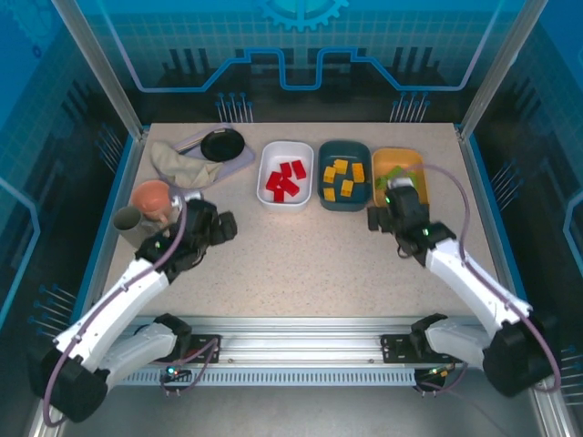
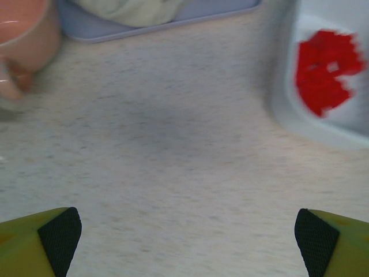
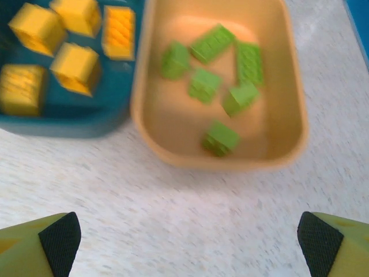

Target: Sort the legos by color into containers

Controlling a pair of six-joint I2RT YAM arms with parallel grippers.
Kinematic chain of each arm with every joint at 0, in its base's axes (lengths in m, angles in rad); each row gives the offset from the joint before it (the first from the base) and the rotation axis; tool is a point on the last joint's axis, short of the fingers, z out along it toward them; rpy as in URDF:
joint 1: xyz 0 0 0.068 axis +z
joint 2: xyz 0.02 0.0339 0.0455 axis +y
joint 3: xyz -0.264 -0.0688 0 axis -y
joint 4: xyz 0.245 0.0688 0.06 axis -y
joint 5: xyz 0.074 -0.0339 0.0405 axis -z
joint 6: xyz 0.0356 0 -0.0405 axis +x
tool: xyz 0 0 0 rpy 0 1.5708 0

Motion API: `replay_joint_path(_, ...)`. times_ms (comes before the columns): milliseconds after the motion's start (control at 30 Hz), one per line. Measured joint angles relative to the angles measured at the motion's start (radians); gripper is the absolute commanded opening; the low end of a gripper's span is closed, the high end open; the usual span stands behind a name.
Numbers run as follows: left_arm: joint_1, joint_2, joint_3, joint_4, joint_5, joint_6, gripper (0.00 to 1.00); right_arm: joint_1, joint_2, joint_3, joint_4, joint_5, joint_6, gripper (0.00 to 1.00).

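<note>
Entry: 6 green bricks (image 3: 203, 85) in orange tray (image 3: 179, 124), far right. My right claw (image 3: 187, 242): wide open, empty. My left claw (image 2: 184, 242): likewise. Advice: lift straight, avoiding rims.

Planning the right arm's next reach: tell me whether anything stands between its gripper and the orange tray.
Nothing visible does. The right gripper is open over bare table, which runs uninterrupted to the orange tray at its near wall. The teal tray sits beside it on the left, off that line.
</note>
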Motion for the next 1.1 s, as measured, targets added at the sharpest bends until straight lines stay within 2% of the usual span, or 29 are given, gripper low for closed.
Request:
replay_joint_path(100,0.021,-0.051,-0.185,0.127,-0.050,0.119,0.99,-0.011,-0.045,-0.174,0.154,-0.010,-0.078,1.00)
replay_joint_path(200,0.094,-0.027,-0.224,0.198,-0.047,0.187,0.99,-0.035,0.032,-0.188,0.249,-0.039,-0.125,1.00)
replay_joint_path(467,0.285,0.258,-0.213,0.547,0.038,0.293,0.99,-0.131,0.277,-0.197,0.592,-0.157,-0.169,1.00)
replay_joint_path(567,0.338,0.346,-0.224,0.679,0.082,0.311,0.99,-0.168,0.367,-0.155,0.647,-0.204,-0.202,1.00)
replay_joint_path(800,0.389,0.518,-0.222,0.975,0.181,0.373,0.99,-0.288,0.431,-0.165,0.854,-0.353,-0.229,1.00)
replay_joint_path(967,0.397,0.599,-0.274,1.207,0.231,0.408,0.99,-0.299,0.434,-0.296,1.057,-0.394,-0.225,1.00)
replay_joint_path(1100,0.397,0.613,-0.293,1.267,0.232,0.423,0.99,-0.298,0.438,-0.298,1.091,-0.404,-0.223,1.00)
